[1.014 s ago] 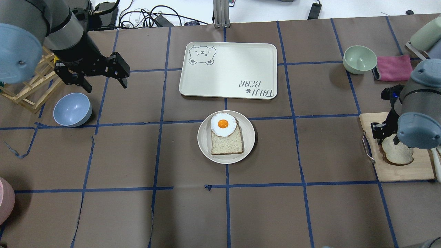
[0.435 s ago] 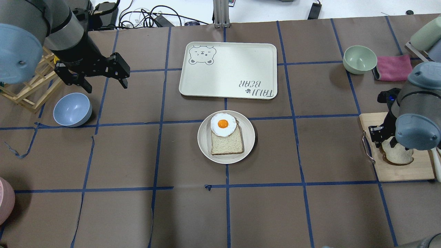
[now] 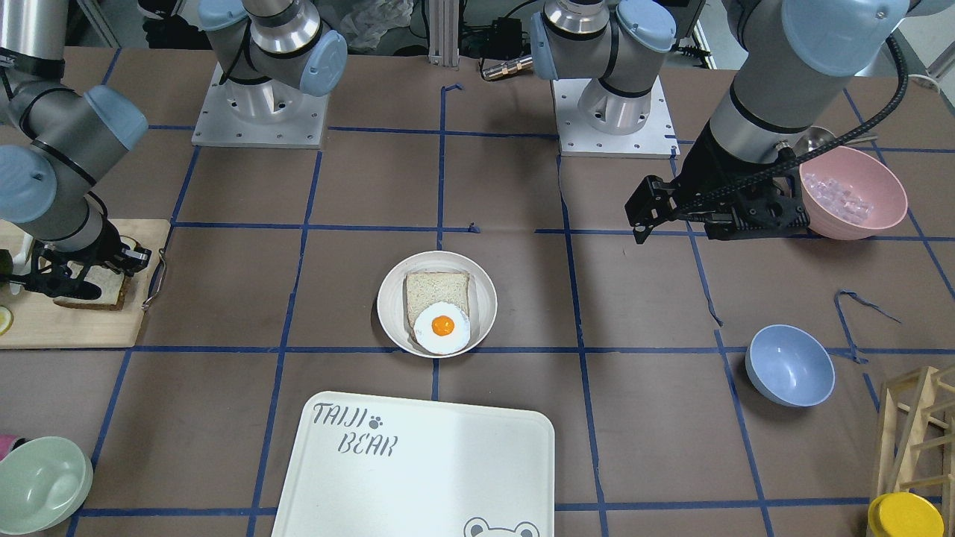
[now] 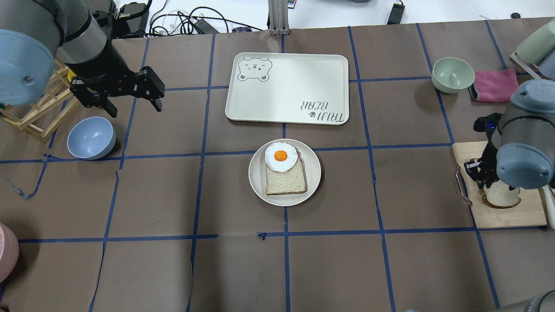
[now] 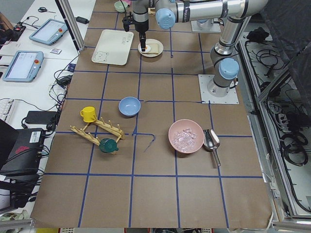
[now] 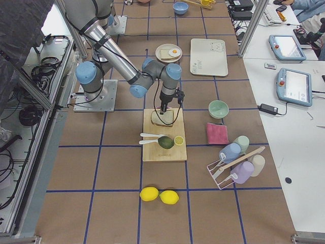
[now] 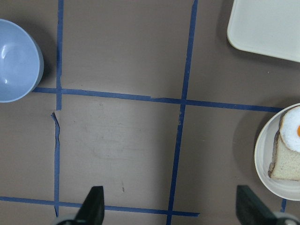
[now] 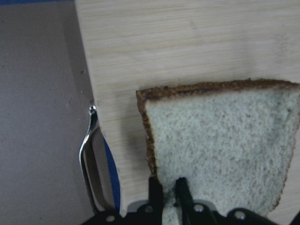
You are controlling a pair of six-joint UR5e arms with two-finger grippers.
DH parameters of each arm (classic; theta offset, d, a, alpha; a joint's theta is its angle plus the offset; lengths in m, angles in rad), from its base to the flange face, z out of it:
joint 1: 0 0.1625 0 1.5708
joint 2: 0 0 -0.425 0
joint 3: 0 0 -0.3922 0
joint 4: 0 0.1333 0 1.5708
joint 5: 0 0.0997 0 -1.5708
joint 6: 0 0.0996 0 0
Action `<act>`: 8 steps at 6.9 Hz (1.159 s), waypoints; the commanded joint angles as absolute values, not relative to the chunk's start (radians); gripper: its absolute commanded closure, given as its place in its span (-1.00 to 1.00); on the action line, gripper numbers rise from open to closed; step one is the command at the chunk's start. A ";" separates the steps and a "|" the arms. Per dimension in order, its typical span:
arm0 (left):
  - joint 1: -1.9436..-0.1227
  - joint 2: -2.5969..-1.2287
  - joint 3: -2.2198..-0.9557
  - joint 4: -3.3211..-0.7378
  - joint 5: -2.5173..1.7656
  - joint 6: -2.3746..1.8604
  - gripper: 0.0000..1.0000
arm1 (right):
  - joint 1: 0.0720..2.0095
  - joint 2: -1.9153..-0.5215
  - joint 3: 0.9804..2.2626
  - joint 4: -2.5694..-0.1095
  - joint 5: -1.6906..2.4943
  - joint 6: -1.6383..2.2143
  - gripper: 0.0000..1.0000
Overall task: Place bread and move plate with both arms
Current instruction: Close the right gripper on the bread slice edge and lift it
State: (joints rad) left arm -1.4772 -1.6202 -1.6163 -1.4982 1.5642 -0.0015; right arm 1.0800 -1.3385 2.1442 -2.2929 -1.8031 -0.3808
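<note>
Bread slice (image 8: 220,140), pale, speckled, dark-crusted: likely soft, light, tearable; black right gripper (image 8: 168,188) pinches its firmer crust edge; left gripper (image 4: 134,108) spread wide

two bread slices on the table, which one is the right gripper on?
The bread on the wooden board, right gripper pinching its edge. The other slice lies on the plate under a fried egg.

Bread slices (image 4: 286,182) (image 4: 503,197) two, bowls (image 3: 858,220) (image 3: 789,365) (image 3: 37,485) three, plate (image 4: 256,177) one.
</note>
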 commanded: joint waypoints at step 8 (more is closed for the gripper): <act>-1.477 -1.618 -1.632 -1.496 1.572 0.008 -1.00 | 1.089 -1.353 2.138 -2.315 -1.836 -0.365 1.00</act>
State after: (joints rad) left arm -1.4772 -1.6177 -1.6306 -1.4958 1.5688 0.0009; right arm 1.0890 -1.3507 2.1457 -2.3029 -1.8315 -0.3630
